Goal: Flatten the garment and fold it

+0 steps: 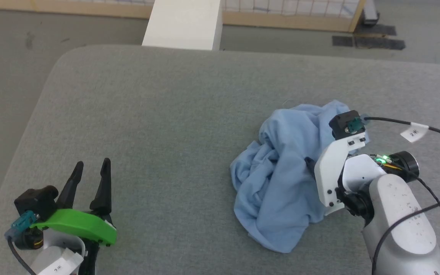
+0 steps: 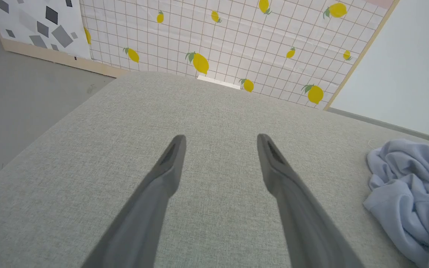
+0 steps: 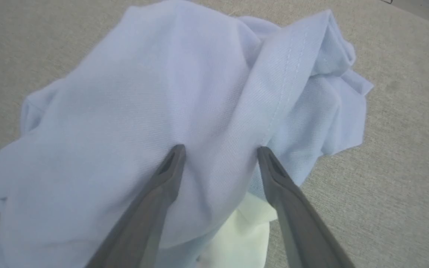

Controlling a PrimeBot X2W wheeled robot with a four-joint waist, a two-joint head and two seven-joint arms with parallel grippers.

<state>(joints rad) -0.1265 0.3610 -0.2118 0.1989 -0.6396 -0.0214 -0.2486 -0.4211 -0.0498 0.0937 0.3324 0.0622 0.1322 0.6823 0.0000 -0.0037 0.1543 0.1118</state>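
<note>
One light blue garment (image 1: 277, 183) was on one grey counter (image 1: 147, 95), with one pale panel (image 3: 244, 230) visible among its folds. There were two end effectors, the left end effector (image 1: 93, 162) and the right end effector (image 3: 221, 148), each with two dark fingers (image 2: 162, 178), four in all. Two white tags (image 1: 414, 132) were on the cables, one per arm. Beyond the counter were one white pillar (image 1: 183, 23) and one lemon-print wall panel (image 2: 237, 37).
</note>
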